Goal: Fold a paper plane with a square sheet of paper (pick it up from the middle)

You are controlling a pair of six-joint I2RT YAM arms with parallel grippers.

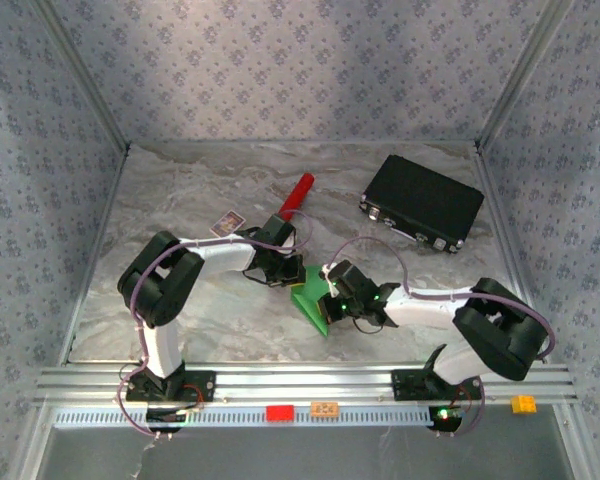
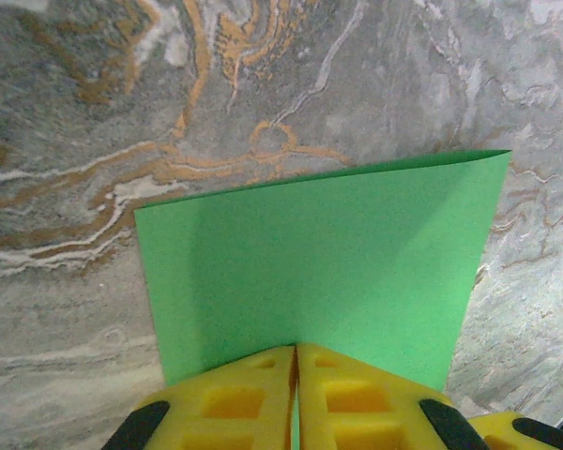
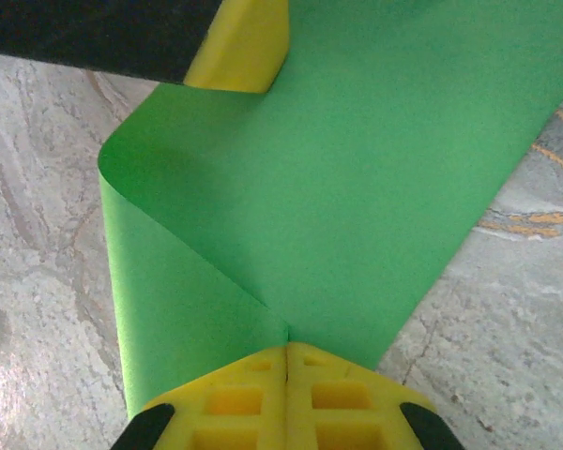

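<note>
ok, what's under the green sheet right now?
Marbled tabletop shows all round the green sheet, pinched by the left gripper and right gripper. In the right wrist view it curls over its own lower layer. The table patch directly beneath is covered.

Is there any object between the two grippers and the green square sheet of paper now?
Nothing visible stands between them. The left gripper and the right gripper both have their jaws shut directly on the square sheet of paper, which curls in a loose fold between them.
</note>
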